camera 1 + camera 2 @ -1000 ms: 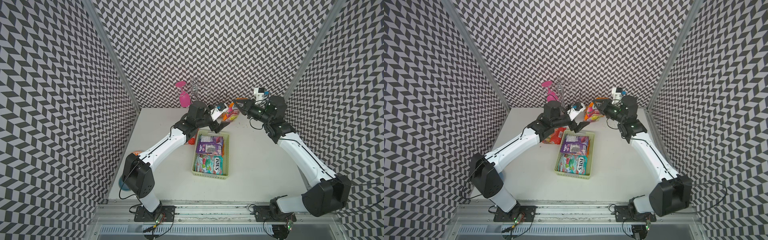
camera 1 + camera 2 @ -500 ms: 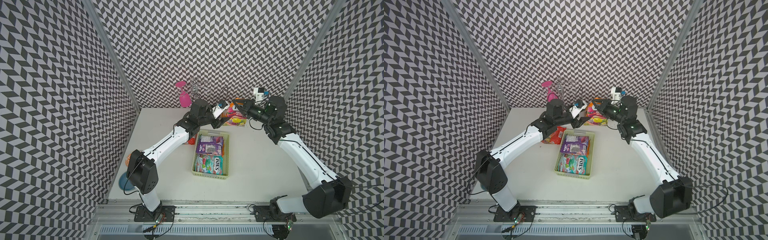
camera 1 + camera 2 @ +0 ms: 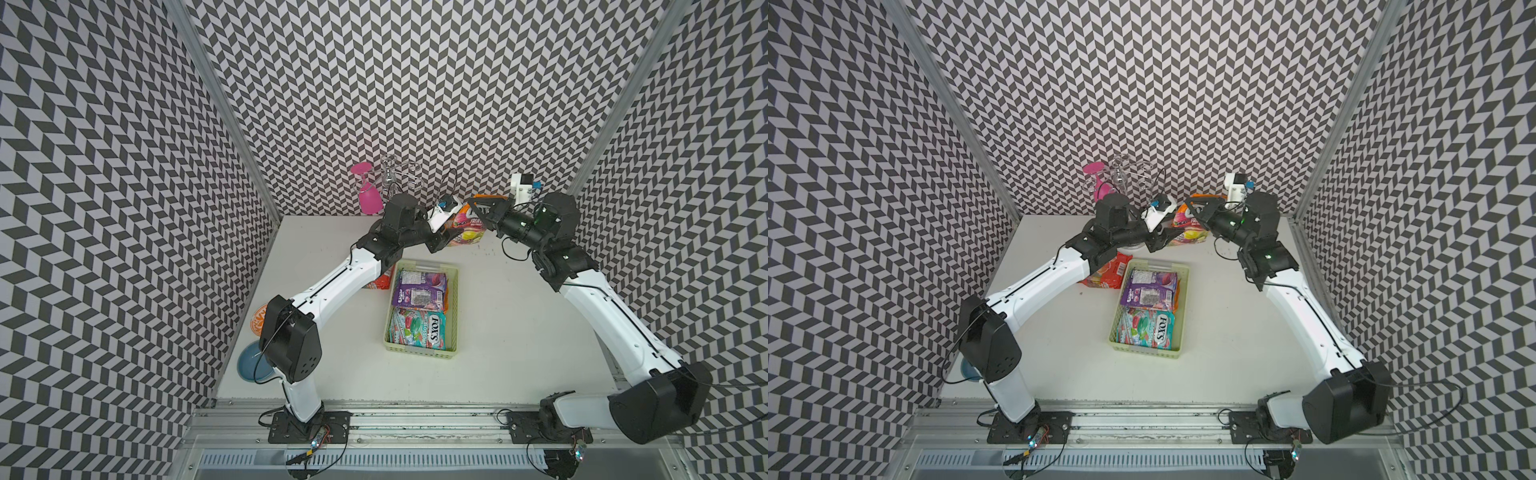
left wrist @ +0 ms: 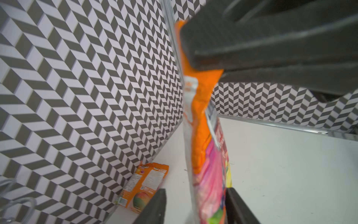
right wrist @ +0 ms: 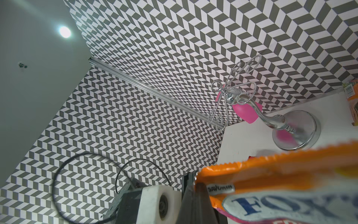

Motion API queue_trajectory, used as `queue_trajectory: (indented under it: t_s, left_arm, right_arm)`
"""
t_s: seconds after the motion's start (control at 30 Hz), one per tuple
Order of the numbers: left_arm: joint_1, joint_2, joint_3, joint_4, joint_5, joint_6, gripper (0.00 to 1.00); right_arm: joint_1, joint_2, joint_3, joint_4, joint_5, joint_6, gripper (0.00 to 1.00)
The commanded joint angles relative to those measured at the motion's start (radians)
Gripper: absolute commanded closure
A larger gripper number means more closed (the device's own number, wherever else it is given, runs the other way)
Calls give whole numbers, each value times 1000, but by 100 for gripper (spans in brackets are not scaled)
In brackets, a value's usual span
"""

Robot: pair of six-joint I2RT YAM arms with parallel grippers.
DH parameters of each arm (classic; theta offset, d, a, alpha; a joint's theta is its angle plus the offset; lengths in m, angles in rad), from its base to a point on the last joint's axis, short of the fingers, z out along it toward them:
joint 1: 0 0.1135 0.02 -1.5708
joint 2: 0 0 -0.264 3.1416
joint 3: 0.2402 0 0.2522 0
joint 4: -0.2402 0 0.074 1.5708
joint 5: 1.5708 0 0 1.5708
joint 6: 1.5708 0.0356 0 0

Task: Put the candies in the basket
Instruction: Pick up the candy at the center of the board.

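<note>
1. Still outside the basket [image 3: 419, 353], the fruit-printed bag [image 3: 465, 232] hangs upright high over the bench. Its orange top seam is clenched in the right gripper [image 3: 478, 208].
2. Over the last second the left gripper [image 3: 446, 241] has narrowed from wide to about half, its jaws straddling the bag's lower part. The wrist view shows bench between one finger and the film, so it is not pinching yet.
3. That reads as a handover or two-armed carry being set up; the drop is still ahead.
4. A purple packet [image 3: 419, 289] fills the basket's far end and a teal packet [image 3: 417, 328] the near end, so the bag will likely lie on top.
5. A red packet [image 3: 1104, 274] lies by the basket's left side, and an orange packet [image 4: 145, 186] lies against the far wall.
6. Bare bench lies right of the basket. The far wall is well behind the bag, and the wire stand [image 5: 294, 130] is near the left arm.
</note>
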State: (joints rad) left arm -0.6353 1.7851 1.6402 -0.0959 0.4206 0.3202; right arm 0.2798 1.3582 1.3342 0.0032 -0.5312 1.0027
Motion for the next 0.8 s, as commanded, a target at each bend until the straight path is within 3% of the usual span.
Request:
queue_trajectory:
  t_s: [0.0, 0.07, 0.1, 0.23, 0.37, 0.5, 0.57, 0.73, 0.77]
  left_arm:
    - [-8, 13, 45, 10, 29, -13, 73]
    - [-9, 10, 49, 2, 35, -11, 94]
    - [-8, 6, 48, -4, 37, -8, 100]
    - [-8, -26, 34, -45, 43, 22, 100]
    - [-7, -94, -6, -113, -8, 103, 100]
    - [-6, -174, -32, -270, -29, 240, 100]
    - [-5, -208, -51, -348, -50, 305, 100]
    - [-7, -327, -166, -477, -157, 432, 100]
    - [-8, -348, -182, -517, -157, 468, 100]
  right_arm:
    - [9, -48, 33, 55, -4, -20, 100]
    - [9, -51, 31, 53, 2, -24, 100]
    - [9, -53, 26, 55, 7, -26, 100]
    - [8, -76, -1, 75, 34, -41, 100]
    - [-19, -104, 7, 27, 31, -107, 76]
    - [-71, -147, -6, -40, 1, -203, 65]
    - [-94, -169, -19, -73, -4, -260, 62]
    - [-133, -212, -69, -165, -4, -260, 62]
    - [-134, -217, -77, -182, 54, -472, 55]
